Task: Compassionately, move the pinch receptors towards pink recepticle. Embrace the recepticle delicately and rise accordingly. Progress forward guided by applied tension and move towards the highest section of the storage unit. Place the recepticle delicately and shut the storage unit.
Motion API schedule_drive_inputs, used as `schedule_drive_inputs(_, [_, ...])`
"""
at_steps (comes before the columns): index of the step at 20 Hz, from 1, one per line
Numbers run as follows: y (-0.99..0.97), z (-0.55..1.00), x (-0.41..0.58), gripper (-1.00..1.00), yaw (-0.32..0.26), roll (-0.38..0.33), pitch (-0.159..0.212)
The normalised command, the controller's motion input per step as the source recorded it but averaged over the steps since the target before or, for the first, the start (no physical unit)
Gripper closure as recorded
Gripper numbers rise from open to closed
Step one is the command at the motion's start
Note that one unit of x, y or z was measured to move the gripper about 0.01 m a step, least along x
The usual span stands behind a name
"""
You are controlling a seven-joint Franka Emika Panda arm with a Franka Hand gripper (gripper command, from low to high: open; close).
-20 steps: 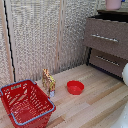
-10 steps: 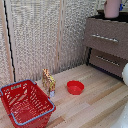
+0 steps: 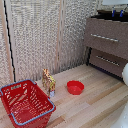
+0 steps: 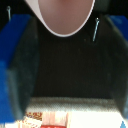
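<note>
In the exterior view my gripper point(image 3: 117, 13) hangs over the dark brown dresser point(image 3: 106, 47) at the view's upper right, its blue-tipped fingers point(image 3: 113, 12) just above the top edge. The top drawer point(image 3: 102, 31) stands pulled out past the lower one, and its silver bar handle point(image 3: 105, 37) shows. In the wrist view the pale pink mug point(image 4: 67, 14) shows its open rim beyond the tips of the two dark fingers point(image 4: 22, 70), which are part open with nothing between them. The mug cannot be made out in the exterior view.
A red mesh basket point(image 3: 25, 102) stands on the wooden floor at the exterior view's left. A toy giraffe point(image 3: 48, 81) stands beside it and a flat red bowl point(image 3: 75, 87) lies further right. A lower drawer point(image 3: 107, 61) is shut. A pale slatted wall is behind.
The gripper has shifted a little above the dresser's top. The basket, giraffe and bowl have not moved.
</note>
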Motion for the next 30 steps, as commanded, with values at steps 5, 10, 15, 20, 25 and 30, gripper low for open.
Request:
schedule_drive_inputs(5, [0.29,0.28,0.033,-1.0,0.161,-0.124,0.033])
schedule_drive_inputs(10, [0.22,0.32,0.0,-1.0,0.174,-0.159,0.039])
schedule_drive_inputs(15, [0.08,0.22,0.0,-1.0,0.203,-0.198,0.017])
schedule_drive_inputs(20, [-0.01,0.12,-0.019,-1.0,0.236,-0.235,0.0])
schedule_drive_inputs(25, [-0.06,0.03,-0.077,-1.0,0.29,-0.199,0.004])
schedule_drive_inputs(30, [0.0,0.0,-0.074,-1.0,0.278,-0.216,0.127])
